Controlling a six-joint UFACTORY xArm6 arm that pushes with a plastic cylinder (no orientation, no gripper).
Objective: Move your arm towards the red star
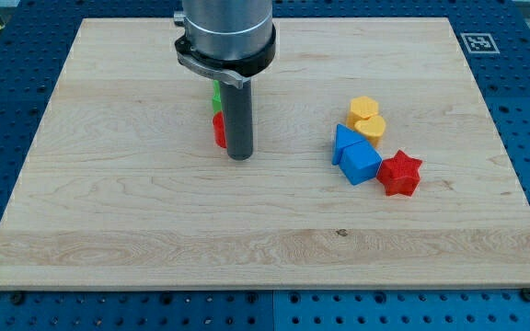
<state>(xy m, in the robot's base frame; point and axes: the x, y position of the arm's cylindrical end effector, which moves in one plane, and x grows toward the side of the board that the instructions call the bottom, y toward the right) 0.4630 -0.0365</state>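
Note:
The red star [399,173] lies on the wooden board [155,221] at the view's right, touching the right side of a blue cube [362,163]. My tip [239,154] rests on the board left of centre, well to the left of the red star. Just behind the rod's left side sit a red block [218,130] and a green block [215,94], both mostly hidden by the rod, their shapes unclear.
A blue block [342,142] of triangular shape touches the blue cube's upper left. Two yellow blocks, one [363,108] above the other [371,127], sit just above the blue blocks. A marker tag [476,41] is at the board's upper right corner.

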